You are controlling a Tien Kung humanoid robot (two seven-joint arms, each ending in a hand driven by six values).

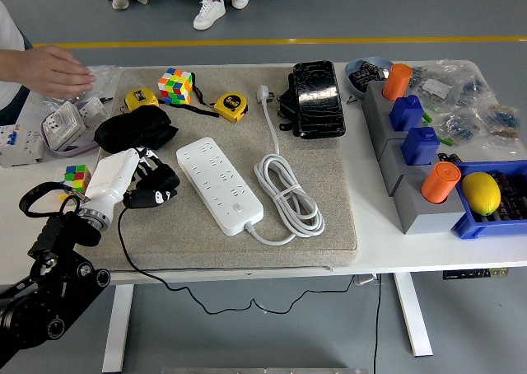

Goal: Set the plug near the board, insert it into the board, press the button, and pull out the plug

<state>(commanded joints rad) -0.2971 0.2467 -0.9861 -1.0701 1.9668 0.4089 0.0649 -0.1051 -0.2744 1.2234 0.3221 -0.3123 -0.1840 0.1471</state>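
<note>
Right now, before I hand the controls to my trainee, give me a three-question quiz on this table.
1. True or false: the black plug sits in the white power strip.
2. Which hand grasps the plug: A the left hand, B the person's hand, C neither?
3. Fill in: the strip's own white cable lies coiled to its ____ in the picture.

Key:
1. False; the plug is clear of the strip, off its left side.
2. A; the person's hand hovers at the table's far left, holding nothing.
3. Right.
</note>
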